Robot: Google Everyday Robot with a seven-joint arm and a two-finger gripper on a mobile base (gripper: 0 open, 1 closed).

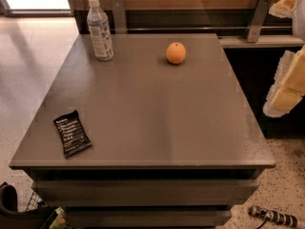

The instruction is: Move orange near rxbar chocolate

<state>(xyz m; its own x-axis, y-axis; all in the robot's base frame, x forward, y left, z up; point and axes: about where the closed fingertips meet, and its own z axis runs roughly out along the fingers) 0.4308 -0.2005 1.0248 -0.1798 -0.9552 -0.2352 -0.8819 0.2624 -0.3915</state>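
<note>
Since the rxbar chocolate (72, 133) lies flat close to the near-left corner of the desk (157, 123), a little in from the left edge, that corner is where the fruit has to end up. The bare surface just beside the wrapper leaves room to set it down without touching the wrapper. Out past the right edge, raised above the desk, the end effector (269, 61) hangs with its two cream fingers spread and nothing between them. Farther back, the orange (176, 53) sits alone near the far edge, somewhat right of centre and well apart from the wrapper. I judge the step in hand to be the reach: come down over the orange from above, centre it between the fingers at its widest part, and close gently, since a round fruit rolls at a glancing touch. At the far-left corner a water bottle (100, 30) stands upright, and the diagonal carry should pass clear of it.
</note>
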